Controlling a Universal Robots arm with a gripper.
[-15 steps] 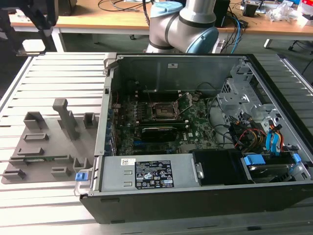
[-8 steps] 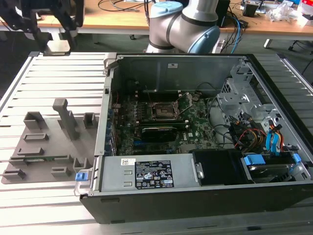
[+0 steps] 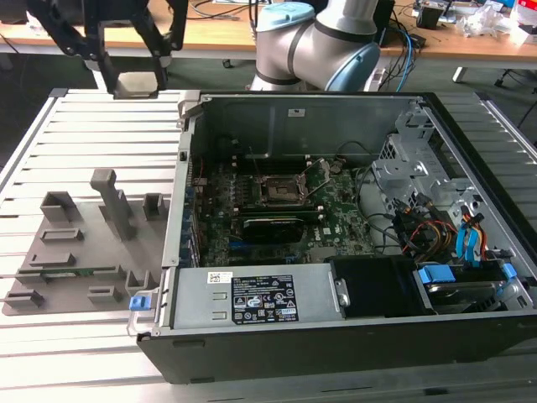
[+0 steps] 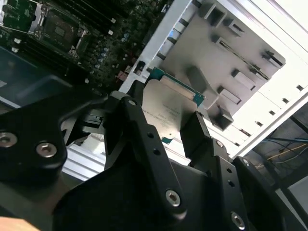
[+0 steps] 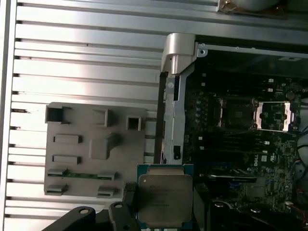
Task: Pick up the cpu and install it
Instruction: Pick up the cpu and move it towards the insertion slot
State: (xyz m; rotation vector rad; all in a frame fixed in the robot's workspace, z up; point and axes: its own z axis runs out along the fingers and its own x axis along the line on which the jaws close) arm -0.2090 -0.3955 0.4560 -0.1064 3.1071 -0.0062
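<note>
The cpu, a thin square chip with a pale silver top and green edge, hangs in the air above the slatted table, held between the black fingers of my gripper, which is shut on it. In both wrist views the cpu is pinched at its sides, with a finger on each of two opposite edges. It is over the gap between the grey tray and the computer case wall. The black motherboard socket lies inside the open case, off to the exterior view's right of the gripper.
The open computer case has tall walls, a power supply at the front, and cables and drive bays at the exterior view's right. The grey tray carries upright holders. The arm's base stands behind the case.
</note>
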